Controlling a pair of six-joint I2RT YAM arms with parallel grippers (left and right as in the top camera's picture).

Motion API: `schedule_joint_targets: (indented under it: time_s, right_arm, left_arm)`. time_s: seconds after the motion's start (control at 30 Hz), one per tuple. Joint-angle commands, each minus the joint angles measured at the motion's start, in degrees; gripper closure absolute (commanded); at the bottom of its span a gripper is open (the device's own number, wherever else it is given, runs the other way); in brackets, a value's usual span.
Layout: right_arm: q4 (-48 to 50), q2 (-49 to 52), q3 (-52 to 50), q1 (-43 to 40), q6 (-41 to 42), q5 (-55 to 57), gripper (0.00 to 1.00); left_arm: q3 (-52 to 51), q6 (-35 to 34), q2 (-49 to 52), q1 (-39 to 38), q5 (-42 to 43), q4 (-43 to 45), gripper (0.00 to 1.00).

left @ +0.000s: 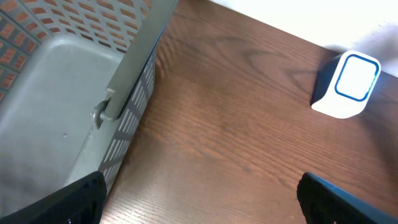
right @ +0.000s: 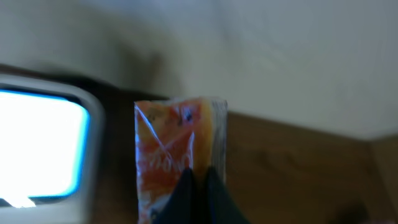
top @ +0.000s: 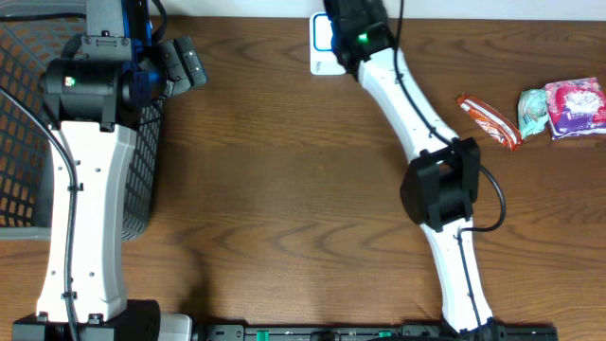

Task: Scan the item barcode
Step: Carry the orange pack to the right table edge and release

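Right gripper (right: 199, 190) pinched tight on lower edge of orange packet (right: 177, 140). Packet upright, just beside lit face of scanner (right: 37, 146), dark gap between the two. Scanner stands at far edge of table (top: 284, 189). Left gripper (top: 180, 62) spread wide, holding nothing, hanging over right rim of basket (top: 24, 114). Basket fills left edge. Wide open wood between the two arms. Near right edge: red wrapper (top: 488, 121), teal pouch (top: 533, 112) and pink pouch (top: 576, 106), clustered well apart from scanner.
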Motion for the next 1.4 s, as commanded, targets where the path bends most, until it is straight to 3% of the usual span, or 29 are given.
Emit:
schedule_joint_targets:
  time_s: [0.0,0.23,0.5,0.53,0.6,0.7,0.97,1.1,1.37]
  right_arm:
    - [-6.5,-2.4,0.8,-6.3,8.8,5.5,0.99]
    - [-25.4,-2.5,0.8,-19.4,13.2,5.5,0.99]
    - [-31.8,-2.5,0.8,-28.9,11.8,3.3,0.95]
    - [-31.9,-2.5,0.8,-29.8,11.6,1.7,0.89]
    - [-32.4,-2.5,0.8,-31.1,11.6,-2.3,0.61]
    - [-33.8,-2.6,0.8,-32.0,12.4,-6.8,0.01]
    - [-41.4,-10.5,0.8,-30.7,22.4,-10.1,0.01]
    - [-45.7,-20.2,0.8,-29.1,21.9,-23.9,0.01]
    - [-55.8,-31.6,0.8,-22.6,20.9,-26.1,0.02]
  left_arm:
    - [0.2,-0.3,0.1,0.2,-0.3,-0.2,0.02]
    - [0.2,-0.3,0.1,0.2,-0.3,-0.2,0.02]
    - [0.2,-0.3,0.1,0.2,-0.3,-0.2,0.02]
    - [0.2,-0.3,0.1,0.2,-0.3,-0.2,0.02]
    - [0.2,-0.3,0.1,0.2,-0.3,-0.2,0.02]
    - [0.2,-0.3,0.1,0.2,-0.3,-0.2,0.02]
    - [0.2,-0.3,0.1,0.2,-0.3,-0.2,0.02]
    - [0.2,-0.3,0.1,0.2,-0.3,-0.2,0.02]
    - [0.2,-0.3,0.1,0.2,-0.3,-0.2,0.02]
